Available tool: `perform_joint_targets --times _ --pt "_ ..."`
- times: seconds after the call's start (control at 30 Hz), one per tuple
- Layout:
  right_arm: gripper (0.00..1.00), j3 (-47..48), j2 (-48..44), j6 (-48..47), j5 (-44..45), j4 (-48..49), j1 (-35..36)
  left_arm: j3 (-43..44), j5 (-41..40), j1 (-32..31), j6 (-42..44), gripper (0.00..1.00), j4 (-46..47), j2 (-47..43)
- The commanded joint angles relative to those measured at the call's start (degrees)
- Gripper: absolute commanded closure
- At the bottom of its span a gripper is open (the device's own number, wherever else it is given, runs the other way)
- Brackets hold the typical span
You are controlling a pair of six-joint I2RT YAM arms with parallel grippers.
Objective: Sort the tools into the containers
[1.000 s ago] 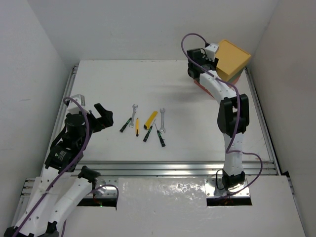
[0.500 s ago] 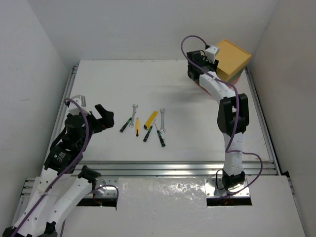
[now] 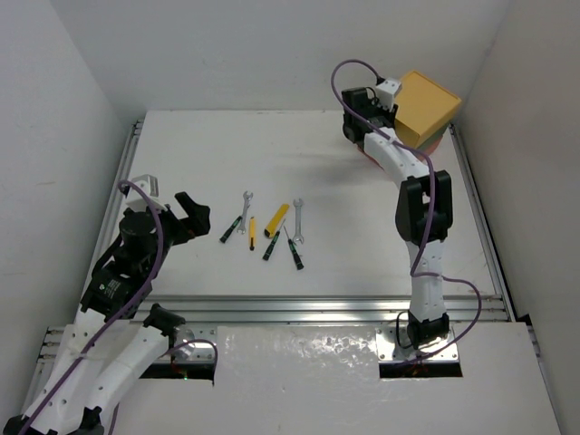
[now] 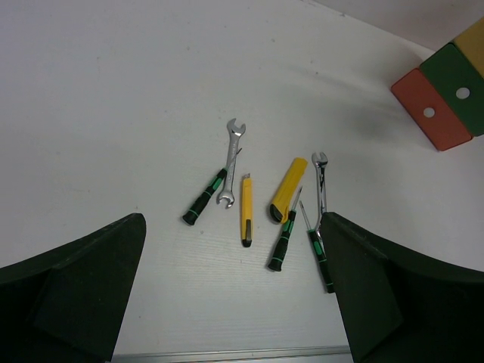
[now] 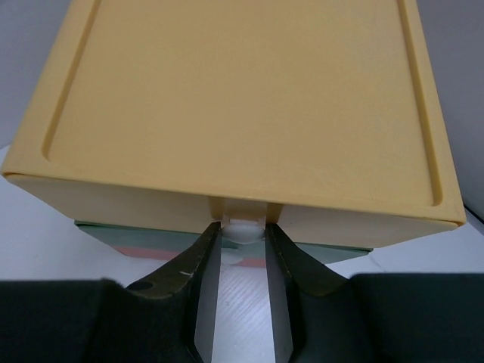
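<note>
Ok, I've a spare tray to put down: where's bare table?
Bare: the far-left table beyond the tools, and the middle between tools and drawer stack. Crowded: the tools near the left gripper; the stack's front, where the right gripper grips the knob.

Bright, even, diffuse light washes the white counter [image 3: 272, 154]. Shadows are soft, the plainest a faint grey smudge just left of the drawer stack [image 3: 426, 113]. Well nearer than the stack, a glossy panel [image 3: 299, 349] shows mottled glare. Both wrist views blur their close, dark jaws.
</note>
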Motion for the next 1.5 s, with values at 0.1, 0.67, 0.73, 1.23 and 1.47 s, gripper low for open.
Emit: perform_joint_targets --times 0.1,0.67,0.73,1.23,1.47 --pt "0.69 2.0 1.1 1.8 0.5 -0.6 -0.1 -0.1 -0.5 -0.8 0.5 0.00 2.2 -0.7" --pt "0.53 3.9 1.9 -0.1 1.3 1.6 0.0 -0.1 -0.5 -1.3 0.5 0.00 2.2 -0.8" --pt "0.57 4.4 2.3 -1.0 1.6 2.1 0.0 -0.1 -0.5 -1.4 0.5 0.00 2.2 -0.9" --pt "0.64 6.0 2.6 -2.5 2.3 3.3 0.0 0.0 -0.6 -2.0 0.4 0.00 2.2 -1.0" --pt "0.85 7.4 3.6 -4.1 2.2 4.0 0.2 -0.1 -0.6 -2.3 0.4 0.00 2.2 -1.0"
